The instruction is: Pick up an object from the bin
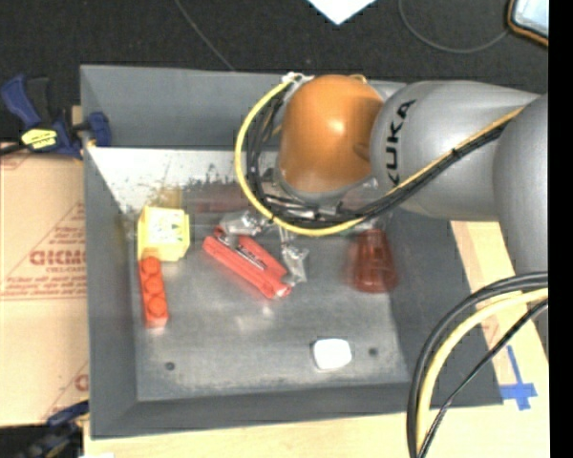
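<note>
My gripper [265,243] hangs below the orange wrist cover, low over the middle of the bin. Its two metal fingers stand apart, open, one at the upper left and one at the right of a red, long, ribbed plastic piece [246,265]. That piece lies slanted on the bin floor, with its upper part between the fingers. A translucent red cup [371,260] lies just right of the gripper. To the left sit a yellow block [164,233] and an orange ribbed bar [153,290].
A small white rounded piece [331,354] lies near the bin's front wall. The arm reaches in from the right over the bin's back right part, with yellow and black cables looped round its wrist.
</note>
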Robot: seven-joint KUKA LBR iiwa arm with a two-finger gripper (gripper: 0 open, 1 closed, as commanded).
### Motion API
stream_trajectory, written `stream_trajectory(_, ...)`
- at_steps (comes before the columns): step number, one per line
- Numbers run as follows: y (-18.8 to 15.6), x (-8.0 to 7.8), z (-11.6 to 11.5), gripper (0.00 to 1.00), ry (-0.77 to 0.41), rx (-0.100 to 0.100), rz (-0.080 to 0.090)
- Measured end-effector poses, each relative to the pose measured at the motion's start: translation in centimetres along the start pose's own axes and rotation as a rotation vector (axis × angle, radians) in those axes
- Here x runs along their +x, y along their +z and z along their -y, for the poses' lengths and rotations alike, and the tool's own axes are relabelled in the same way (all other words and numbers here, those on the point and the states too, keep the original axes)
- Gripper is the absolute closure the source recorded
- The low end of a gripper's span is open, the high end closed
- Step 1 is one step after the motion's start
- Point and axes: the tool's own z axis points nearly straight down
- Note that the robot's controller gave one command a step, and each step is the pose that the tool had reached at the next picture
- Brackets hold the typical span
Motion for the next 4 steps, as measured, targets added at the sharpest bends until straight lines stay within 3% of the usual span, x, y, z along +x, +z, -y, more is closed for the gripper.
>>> stream_trajectory(1, 1.2, 0.7, -3.6, 0.0, 0.633, 0.001, 0.026)
stream_trajectory(2, 3.9, 3.3, -0.4, 0.0, 0.246, 0.011, 0.02)
stream_trajectory(3, 3.8, -2.3, -0.7, 1.0, 0.873, 0.002, 0.039)
stream_trajectory(4, 3.8, -2.3, -0.7, 1.0, 0.874, 0.002, 0.039)
